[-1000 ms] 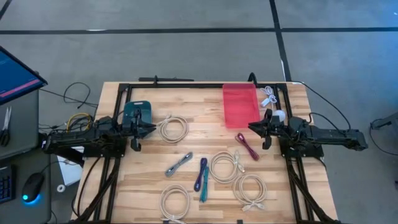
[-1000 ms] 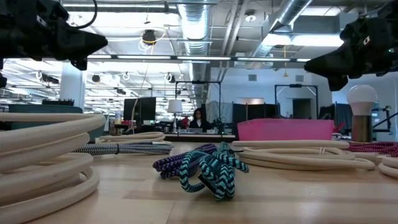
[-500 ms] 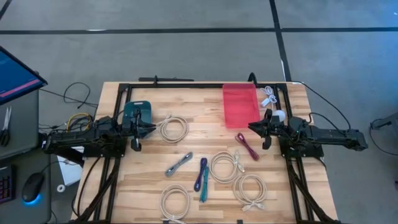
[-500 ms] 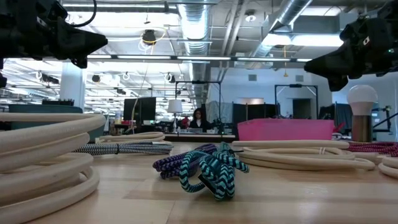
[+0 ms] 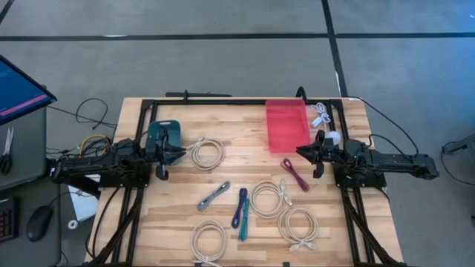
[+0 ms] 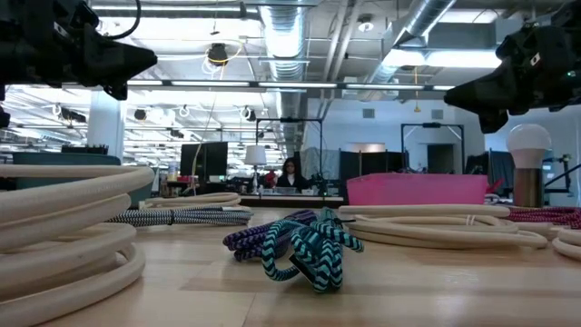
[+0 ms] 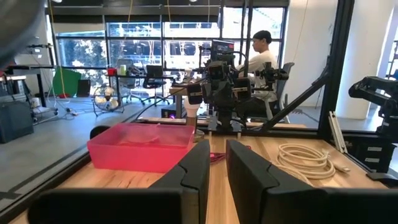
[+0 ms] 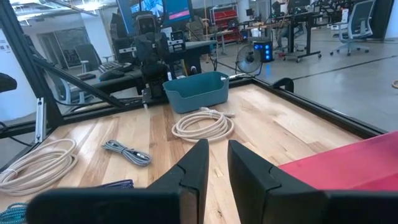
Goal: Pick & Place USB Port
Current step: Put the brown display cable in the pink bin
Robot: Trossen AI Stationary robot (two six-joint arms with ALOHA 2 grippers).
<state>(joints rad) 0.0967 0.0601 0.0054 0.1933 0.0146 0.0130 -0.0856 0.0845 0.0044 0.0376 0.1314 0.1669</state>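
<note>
Several USB cables lie loose on the wooden table: cream coils (image 5: 207, 153) (image 5: 268, 198) (image 5: 298, 225), a grey braided one (image 5: 213, 196), a purple one (image 5: 239, 208), a teal one (image 5: 243, 222) and a maroon one (image 5: 295, 174). My left gripper (image 5: 180, 153) hovers level at the left side, beside the teal bin (image 5: 164, 134). Its fingers (image 7: 217, 146) stand a narrow gap apart with nothing between them. My right gripper (image 5: 299, 152) hovers level at the right side, just near of the red bin (image 5: 287, 124). Its fingers (image 8: 217, 146) are likewise slightly apart and hold nothing.
A black frame (image 5: 223, 100) runs round the table. A white cable (image 5: 320, 113) and a light bulb (image 5: 332, 137) sit at the far right, beside the red bin. A person sits in the room beyond (image 7: 264, 53). A cream coil and some bare wood lie between the two grippers.
</note>
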